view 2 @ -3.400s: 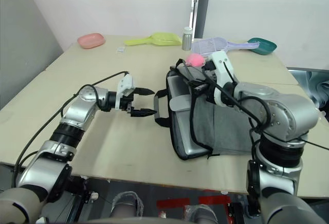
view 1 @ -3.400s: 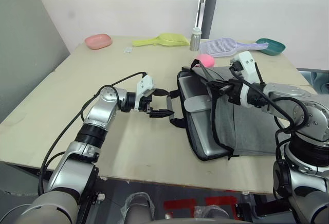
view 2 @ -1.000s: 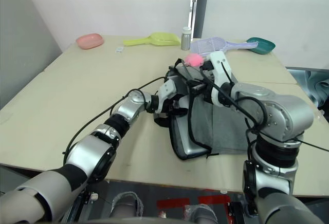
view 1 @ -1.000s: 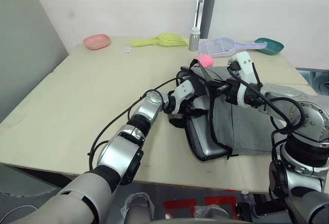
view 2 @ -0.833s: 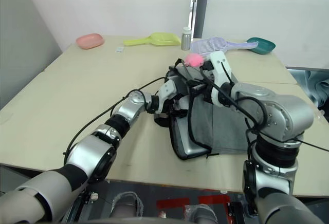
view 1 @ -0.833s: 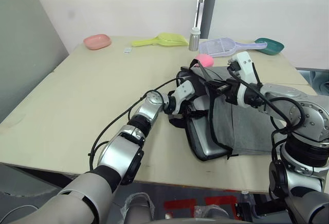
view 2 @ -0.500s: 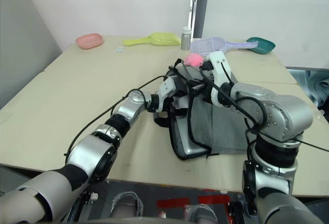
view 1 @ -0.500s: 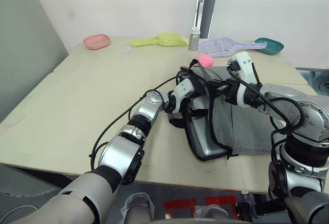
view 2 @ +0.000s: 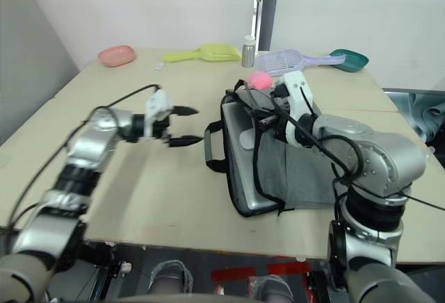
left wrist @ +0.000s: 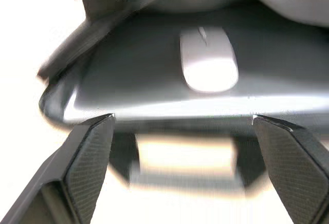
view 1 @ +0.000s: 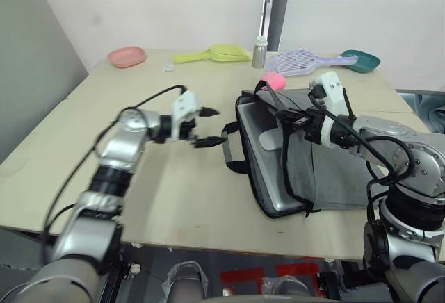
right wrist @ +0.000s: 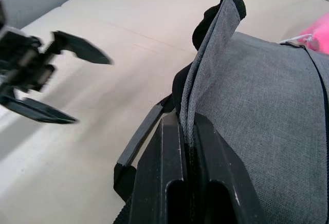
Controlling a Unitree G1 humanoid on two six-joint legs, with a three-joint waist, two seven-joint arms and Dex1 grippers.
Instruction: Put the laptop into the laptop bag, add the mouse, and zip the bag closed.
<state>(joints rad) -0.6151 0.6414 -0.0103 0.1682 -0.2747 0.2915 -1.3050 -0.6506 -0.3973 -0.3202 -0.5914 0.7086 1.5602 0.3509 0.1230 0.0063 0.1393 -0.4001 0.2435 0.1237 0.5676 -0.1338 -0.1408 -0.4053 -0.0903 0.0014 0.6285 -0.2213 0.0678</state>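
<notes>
Bright, even indoor light with soft shadows; the left arm (view 1: 125, 146) is motion-blurred, left wrist view soft.

Light wooden tabletop (view 1: 174, 192) with pale, even lighting — surface bare across the near left. White wall (view 1: 153, 4) behind, grey wall (view 1: 28, 60) at left. Dark vertical post (view 1: 280, 4) at the far edge — metal strip alongside.
</notes>
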